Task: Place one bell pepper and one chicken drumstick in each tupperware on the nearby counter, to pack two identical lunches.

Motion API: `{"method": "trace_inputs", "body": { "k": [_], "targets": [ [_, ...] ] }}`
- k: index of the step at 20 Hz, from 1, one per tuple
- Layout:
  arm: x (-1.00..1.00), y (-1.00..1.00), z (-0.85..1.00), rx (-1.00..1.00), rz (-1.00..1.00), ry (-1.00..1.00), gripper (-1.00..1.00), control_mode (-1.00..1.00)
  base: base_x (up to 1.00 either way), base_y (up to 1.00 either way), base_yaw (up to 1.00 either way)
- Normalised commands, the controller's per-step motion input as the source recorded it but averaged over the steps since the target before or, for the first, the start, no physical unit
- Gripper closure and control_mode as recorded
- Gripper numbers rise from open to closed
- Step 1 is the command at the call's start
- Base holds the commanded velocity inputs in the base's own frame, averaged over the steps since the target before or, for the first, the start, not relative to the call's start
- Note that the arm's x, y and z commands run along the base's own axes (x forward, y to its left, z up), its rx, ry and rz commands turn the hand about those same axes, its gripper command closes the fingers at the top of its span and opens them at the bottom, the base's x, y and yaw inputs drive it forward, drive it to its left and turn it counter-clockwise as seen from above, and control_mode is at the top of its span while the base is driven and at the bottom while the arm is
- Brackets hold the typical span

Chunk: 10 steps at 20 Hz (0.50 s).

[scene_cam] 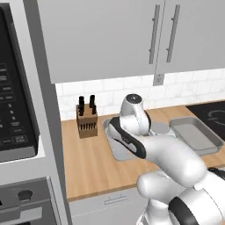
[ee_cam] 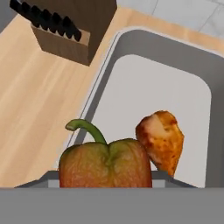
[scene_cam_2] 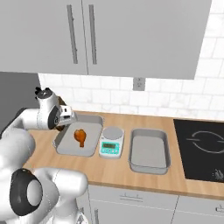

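Note:
A red bell pepper (ee_cam: 105, 164) with greenish patches and a curved green stem sits close against the bottom of the hand view, with my gripper (scene_cam_2: 67, 117) shut on it. It hangs over the left rim of the left tupperware (scene_cam_2: 89, 143), a shallow grey tub. One orange-brown chicken drumstick (scene_cam_2: 80, 136) lies inside that tub, seen in the hand view as the drumstick (ee_cam: 161, 140) just right of the pepper. The second tupperware (scene_cam_2: 148, 153) stands to the right with nothing in it. My fingertips show on either side of the pepper.
A wooden knife block (scene_cam: 86, 118) stands on the counter (scene_cam: 88, 162) just left of the left tub. A small white scale (scene_cam_2: 111, 142) sits between the two tubs. The black cooktop (scene_cam_2: 201, 148) lies at the far right. Wall cabinets hang above.

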Motion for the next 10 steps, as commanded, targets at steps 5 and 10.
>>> {"method": "trace_inputs", "body": {
  "k": [5, 10],
  "targets": [
    [0.74, -0.01, -0.80, -0.01, -0.01, 0.16, 1.00, -1.00, 0.00, 0.00, 0.00],
    [0.33, 0.00, -0.47, 0.00, 0.00, 0.08, -1.00, -1.00, 0.00, 0.00, 0.00]
  ]
}}
